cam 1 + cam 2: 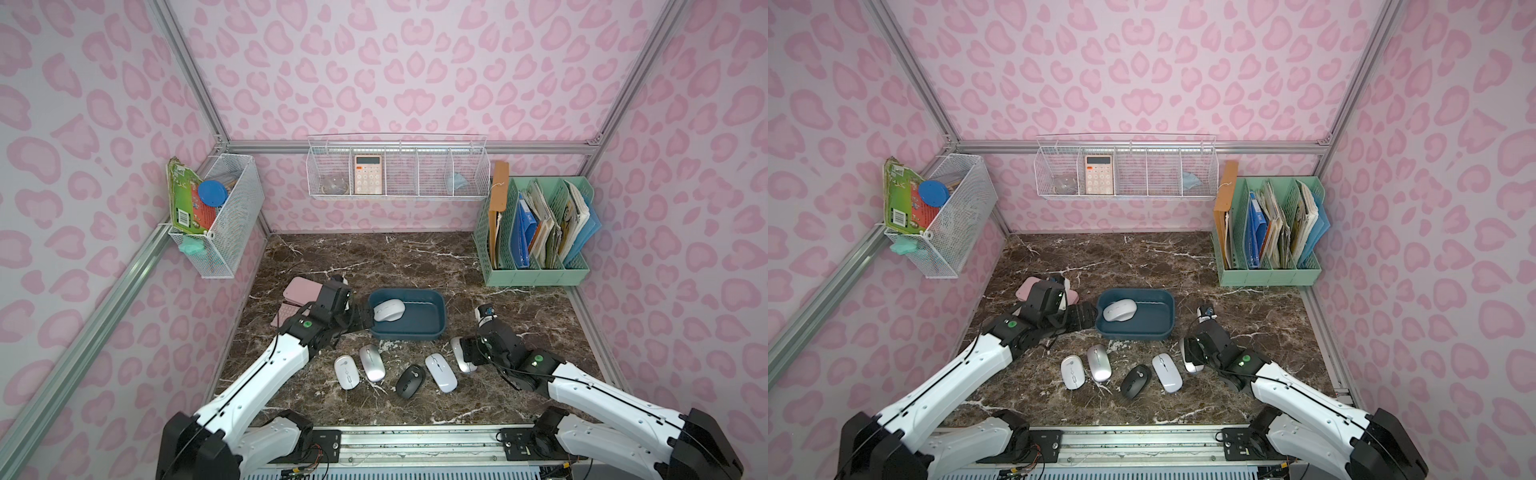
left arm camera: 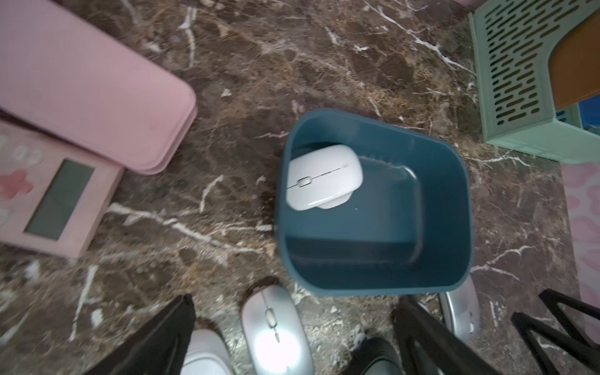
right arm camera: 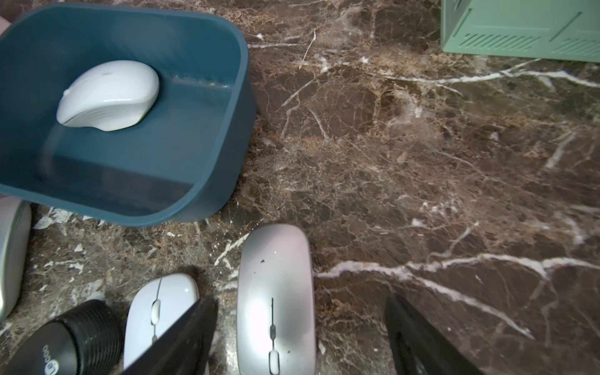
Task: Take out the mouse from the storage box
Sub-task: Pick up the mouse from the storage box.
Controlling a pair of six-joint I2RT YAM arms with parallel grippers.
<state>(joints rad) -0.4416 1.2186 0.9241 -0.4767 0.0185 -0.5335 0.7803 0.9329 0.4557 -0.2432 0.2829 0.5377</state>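
My left arm (image 1: 266,368) and right arm (image 1: 602,401) are white, with black joints (image 1: 191,440) and a thin black cable (image 1: 249,370) along each. Each wrist has a round green mark (image 1: 307,324). My left gripper (image 2: 292,303) and right gripper (image 3: 298,300) are black.

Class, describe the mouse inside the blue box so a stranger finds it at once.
On the brown marble table sits a dark blue box. At its left end lies a white, humped mouse, the only one inside; the others lie outside on the table.
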